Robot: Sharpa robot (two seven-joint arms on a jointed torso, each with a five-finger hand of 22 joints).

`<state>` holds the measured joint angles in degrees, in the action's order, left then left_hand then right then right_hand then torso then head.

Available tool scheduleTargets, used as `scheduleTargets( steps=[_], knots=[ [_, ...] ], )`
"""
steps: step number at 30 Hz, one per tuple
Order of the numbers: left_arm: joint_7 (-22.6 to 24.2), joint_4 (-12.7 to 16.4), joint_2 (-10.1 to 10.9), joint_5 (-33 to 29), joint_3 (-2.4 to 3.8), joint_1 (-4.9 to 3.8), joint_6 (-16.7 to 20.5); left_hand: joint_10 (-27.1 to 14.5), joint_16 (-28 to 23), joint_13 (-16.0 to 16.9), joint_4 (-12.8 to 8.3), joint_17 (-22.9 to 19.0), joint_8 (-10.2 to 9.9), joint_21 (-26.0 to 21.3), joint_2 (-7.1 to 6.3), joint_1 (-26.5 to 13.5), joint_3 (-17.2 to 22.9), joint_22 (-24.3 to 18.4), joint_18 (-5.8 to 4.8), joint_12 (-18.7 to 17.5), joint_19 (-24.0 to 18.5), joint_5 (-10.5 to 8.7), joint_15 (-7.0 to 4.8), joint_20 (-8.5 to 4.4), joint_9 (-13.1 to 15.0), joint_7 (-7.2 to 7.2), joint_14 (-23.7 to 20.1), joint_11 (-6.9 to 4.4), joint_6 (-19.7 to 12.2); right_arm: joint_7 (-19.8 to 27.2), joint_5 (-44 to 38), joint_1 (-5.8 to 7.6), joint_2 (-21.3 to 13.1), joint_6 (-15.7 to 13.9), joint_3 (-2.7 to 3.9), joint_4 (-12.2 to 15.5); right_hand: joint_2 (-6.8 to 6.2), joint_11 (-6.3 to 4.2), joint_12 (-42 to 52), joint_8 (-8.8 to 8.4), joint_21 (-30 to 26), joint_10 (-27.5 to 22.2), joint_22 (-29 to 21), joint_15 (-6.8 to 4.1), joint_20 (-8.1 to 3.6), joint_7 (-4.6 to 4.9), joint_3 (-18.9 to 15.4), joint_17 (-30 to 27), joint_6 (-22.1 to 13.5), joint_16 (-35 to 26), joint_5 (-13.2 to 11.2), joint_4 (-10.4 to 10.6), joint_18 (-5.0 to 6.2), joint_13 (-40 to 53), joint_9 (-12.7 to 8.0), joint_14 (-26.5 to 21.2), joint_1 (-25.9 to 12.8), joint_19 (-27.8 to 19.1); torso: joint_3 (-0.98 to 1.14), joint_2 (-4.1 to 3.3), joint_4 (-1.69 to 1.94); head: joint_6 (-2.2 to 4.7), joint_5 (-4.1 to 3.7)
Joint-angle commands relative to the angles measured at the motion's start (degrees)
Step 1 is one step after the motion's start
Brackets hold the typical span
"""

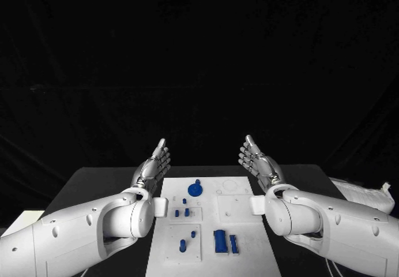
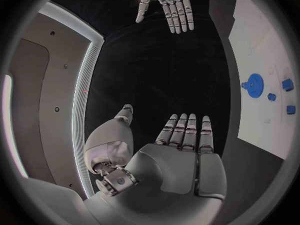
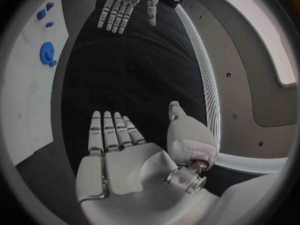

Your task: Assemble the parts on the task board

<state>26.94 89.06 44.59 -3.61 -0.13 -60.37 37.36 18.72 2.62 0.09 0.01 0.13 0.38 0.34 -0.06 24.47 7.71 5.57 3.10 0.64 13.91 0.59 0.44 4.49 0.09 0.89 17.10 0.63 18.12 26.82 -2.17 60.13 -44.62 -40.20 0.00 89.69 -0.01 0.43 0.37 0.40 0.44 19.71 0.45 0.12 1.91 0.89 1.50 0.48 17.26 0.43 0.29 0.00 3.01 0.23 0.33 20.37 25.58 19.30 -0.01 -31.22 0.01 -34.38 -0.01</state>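
Note:
The white task board point(image 1: 241, 216) lies in the middle of the black table. On it sit a round blue gear point(image 1: 195, 189), small blue pegs point(image 1: 186, 212) and a larger blue block point(image 1: 220, 240) near the front. My left hand point(image 1: 153, 164) hovers flat by the board's far left corner, fingers straight, holding nothing. My right hand point(image 1: 259, 160) mirrors it over the board's far right corner, also holding nothing. The left wrist view shows the left hand point(image 2: 184, 150), the board point(image 2: 262, 40), the gear point(image 2: 254, 83) and the right hand point(image 2: 167, 5). The right wrist view shows the right hand point(image 3: 115, 150), the gear point(image 3: 47, 52) and the left hand point(image 3: 125, 2).
The black table point(image 1: 100, 179) extends on both sides of the board. A white object point(image 1: 361, 193) lies at the table's right edge.

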Motion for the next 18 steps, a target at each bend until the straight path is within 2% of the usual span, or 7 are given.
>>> scheduleTargets(
  steps=[1, 8, 9, 18],
  knots=[
    [2.83, 0.83, 0.09, 3.57, 0.13, 0.19, 6.65, -6.13, -2.62, -0.09, -0.01, -0.13, -0.38, -0.34, 0.06, -8.00, -2.53, -5.57, -3.10, -0.64, -4.57, -0.59, -0.44, -4.49, -0.09, -0.89, -5.56, -0.63, -5.92, 2.97, 2.17, 0.03, -0.07, -3.92, 0.00, 0.26, 0.01, -0.43, -0.37, -0.40, -0.44, -6.43, -0.45, -0.12, -1.91, -0.89, -1.50, -0.48, -5.65, -0.43, -0.29, 0.00, -3.01, -0.23, -0.33, -6.66, -8.38, -6.34, 0.01, 0.04, -0.01, 0.00, 0.01],
    [2.86, 0.89, 0.10, 3.61, 0.13, 0.21, 6.76, -9.10, -2.62, -0.09, -0.01, -0.13, -0.38, -0.34, 0.06, -11.88, -3.67, -5.57, -3.10, -0.64, -6.65, -0.59, -0.44, -4.49, -0.09, -0.89, -8.29, -0.63, -8.84, 2.97, 2.17, 0.03, -0.07, -3.92, 0.00, 0.26, 0.01, -0.43, -0.37, -0.40, -0.44, -9.58, -0.45, -0.12, -1.91, -0.89, -1.50, -0.48, -8.42, -0.43, -0.29, 0.00, -3.01, -0.23, -0.33, -9.93, -12.43, -9.41, 0.01, 0.04, -0.01, 0.00, 0.01],
    [2.86, 0.89, 0.10, 3.61, 0.13, 0.21, 6.76, -9.66, -2.62, -0.09, -0.01, -0.13, -0.38, -0.34, 0.06, -12.61, -7.71, -5.57, -3.10, -0.64, -7.09, -0.59, -0.44, -4.49, -0.09, -0.89, -8.81, -0.63, -9.34, 2.97, 2.17, 0.03, -0.07, -3.92, 0.00, 0.26, 0.01, -0.43, -0.37, -0.40, -0.44, -10.13, -0.45, -0.12, -1.91, -0.89, -1.50, -0.48, -8.89, -0.43, -0.29, 0.00, -3.01, -0.23, -0.33, -10.49, -13.16, -9.97, 0.01, 0.04, -0.01, 0.00, 0.01],
    [2.86, 0.89, 0.10, 3.61, 0.13, 0.21, 6.76, -12.52, -2.62, -0.09, -0.01, -0.13, -0.38, -0.34, 0.06, -16.31, -7.71, -5.57, -3.10, -0.64, -9.14, -0.59, -0.44, -4.49, -0.09, -0.89, -11.44, -0.63, -12.12, 2.97, 2.17, 0.03, -0.07, -3.92, 0.00, 0.26, 0.01, -0.43, -0.37, -0.40, -0.44, -13.19, -0.45, -0.12, -1.91, -0.89, -1.50, -0.48, -11.55, -0.43, -0.29, 0.00, -3.01, -0.23, -0.33, -13.61, -17.02, -12.91, 0.01, 0.04, -0.01, 0.00, 0.01]
  ],
)
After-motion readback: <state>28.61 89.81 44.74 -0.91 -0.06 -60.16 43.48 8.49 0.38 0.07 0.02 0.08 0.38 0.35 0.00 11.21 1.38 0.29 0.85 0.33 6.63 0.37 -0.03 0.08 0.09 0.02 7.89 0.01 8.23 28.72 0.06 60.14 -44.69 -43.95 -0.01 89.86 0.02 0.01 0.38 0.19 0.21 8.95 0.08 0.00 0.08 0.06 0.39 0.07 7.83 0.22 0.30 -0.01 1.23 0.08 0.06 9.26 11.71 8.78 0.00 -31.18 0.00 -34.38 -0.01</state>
